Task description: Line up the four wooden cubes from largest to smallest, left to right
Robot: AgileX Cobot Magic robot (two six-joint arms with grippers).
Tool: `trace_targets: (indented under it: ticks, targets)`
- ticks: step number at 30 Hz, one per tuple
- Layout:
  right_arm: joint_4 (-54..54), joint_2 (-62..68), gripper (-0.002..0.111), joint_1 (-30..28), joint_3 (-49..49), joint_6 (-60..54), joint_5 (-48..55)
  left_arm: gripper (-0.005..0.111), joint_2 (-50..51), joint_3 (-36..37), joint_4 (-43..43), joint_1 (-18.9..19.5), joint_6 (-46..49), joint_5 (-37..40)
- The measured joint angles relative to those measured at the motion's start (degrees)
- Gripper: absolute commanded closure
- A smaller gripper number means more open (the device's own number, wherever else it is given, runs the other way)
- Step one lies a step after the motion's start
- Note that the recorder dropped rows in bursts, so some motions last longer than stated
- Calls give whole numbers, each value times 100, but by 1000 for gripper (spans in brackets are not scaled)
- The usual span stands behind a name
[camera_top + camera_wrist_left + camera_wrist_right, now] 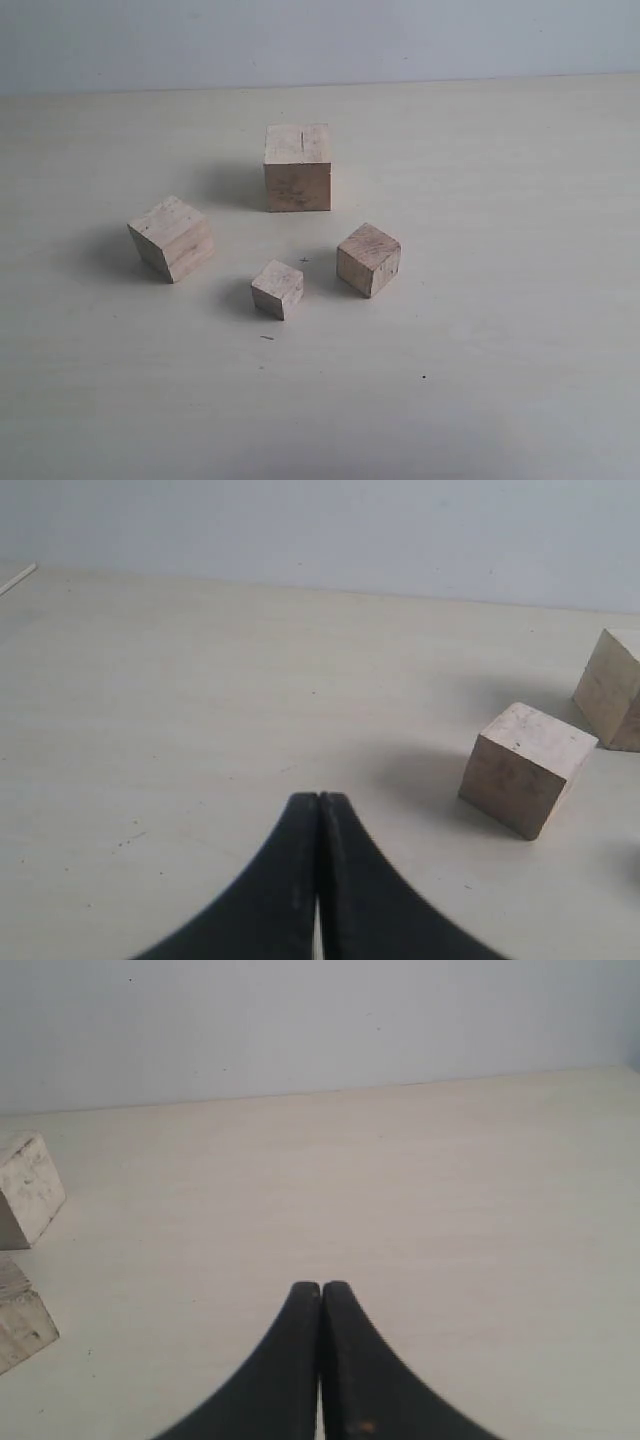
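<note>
Four pale wooden cubes sit apart on the table in the exterior view. The largest cube (297, 168), with a thin dark crack on top, is at the back. The second-largest cube (172, 238) is at the left, turned at an angle. A smaller cube (369, 259) is at the right, and the smallest cube (277, 288) is in front. Neither gripper shows in that view. My left gripper (319, 798) is shut on nothing, with a cube (525, 768) and the edge of another cube (612, 688) off to one side. My right gripper (321, 1286) is shut and empty, far from two partly cut-off cubes (30, 1200) (22, 1325).
The pale table (500, 380) runs back to a plain light wall (320, 40). A thin pale strip (18, 578) lies at the table's far edge in the left wrist view. Small dark specks dot the surface in front of the cubes.
</note>
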Motion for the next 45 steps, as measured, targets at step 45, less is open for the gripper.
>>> trace_targets:
  ticks: [45]
  targets:
    - [4532, 4651, 108, 556, -4923, -4196, 1442, 107, 0, 0, 0, 0, 0, 0]
